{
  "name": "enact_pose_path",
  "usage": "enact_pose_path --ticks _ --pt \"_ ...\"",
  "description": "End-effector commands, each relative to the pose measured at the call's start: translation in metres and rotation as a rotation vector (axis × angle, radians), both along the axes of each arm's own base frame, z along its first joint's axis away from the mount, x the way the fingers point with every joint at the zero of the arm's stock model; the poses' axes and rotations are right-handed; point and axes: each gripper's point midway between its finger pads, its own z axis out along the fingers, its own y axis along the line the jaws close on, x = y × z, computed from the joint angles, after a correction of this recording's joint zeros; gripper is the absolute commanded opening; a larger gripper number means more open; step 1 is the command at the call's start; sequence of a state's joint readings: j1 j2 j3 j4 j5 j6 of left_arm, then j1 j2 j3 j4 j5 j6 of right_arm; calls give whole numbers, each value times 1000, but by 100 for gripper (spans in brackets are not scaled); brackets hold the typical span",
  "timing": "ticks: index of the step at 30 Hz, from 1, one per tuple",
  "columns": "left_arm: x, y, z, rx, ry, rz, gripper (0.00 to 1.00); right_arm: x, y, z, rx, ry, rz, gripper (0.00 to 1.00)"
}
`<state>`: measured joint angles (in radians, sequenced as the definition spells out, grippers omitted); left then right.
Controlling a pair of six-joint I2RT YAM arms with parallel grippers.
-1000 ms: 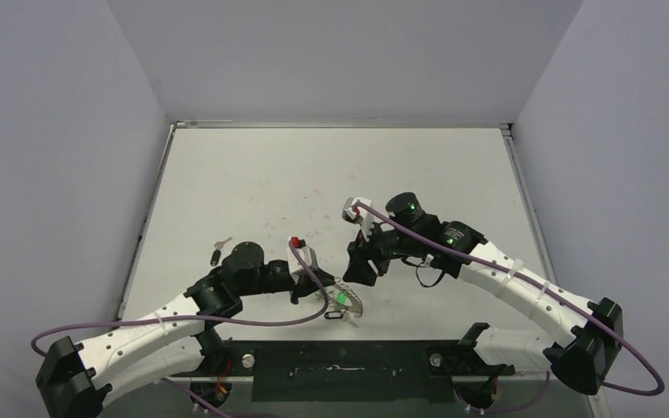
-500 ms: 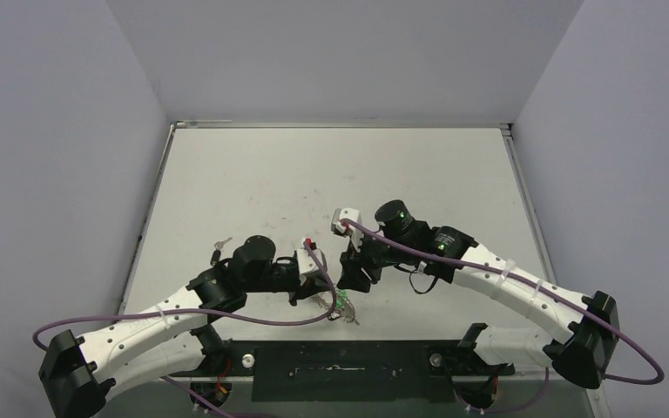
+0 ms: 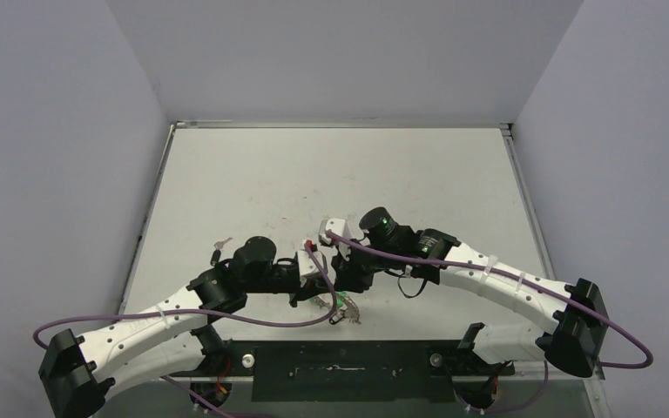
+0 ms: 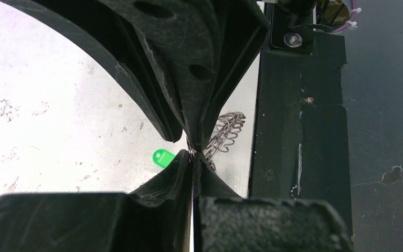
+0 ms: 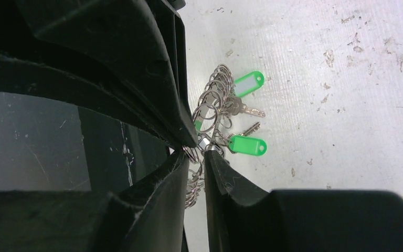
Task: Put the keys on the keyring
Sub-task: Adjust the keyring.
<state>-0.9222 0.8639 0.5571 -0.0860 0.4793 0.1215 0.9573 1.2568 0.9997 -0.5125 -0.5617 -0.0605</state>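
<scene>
the silver-grey scalloped wire keyring (image 3: 341,306) sat low centre in the top view, near the white table's (image 3: 314,174) lower edge, its rim pinched in the closed left pincer (image 4: 193,157). the right pincer (image 5: 202,157) straddled the rim, jaws narrowly apart; i could not tell whether it gripped. a green-headed metal key (image 5: 247,145) lay just beside.

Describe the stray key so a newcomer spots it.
On the white table, find the left arm's black joint. Just beyond it, toward the table's left edge, lies a small key. Unlike the green-tagged keys bunched on the ring, it lies alone, dark-headed.
</scene>
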Motion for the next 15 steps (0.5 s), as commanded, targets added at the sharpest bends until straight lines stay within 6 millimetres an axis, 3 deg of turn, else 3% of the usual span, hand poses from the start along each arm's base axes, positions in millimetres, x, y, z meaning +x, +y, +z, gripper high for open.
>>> enact_pose_path --ticks 1,9,15 --pt "-1 -10 30 -93 -68 -43 0 8 13 9 48 -53 6 19" --pt "-1 -9 28 -90 -70 -37 0 1 17 16 106 -57 45 1" --pt "0 -7 29 -93 -78 -20 0 -4 14 22 141 -67 66 0"
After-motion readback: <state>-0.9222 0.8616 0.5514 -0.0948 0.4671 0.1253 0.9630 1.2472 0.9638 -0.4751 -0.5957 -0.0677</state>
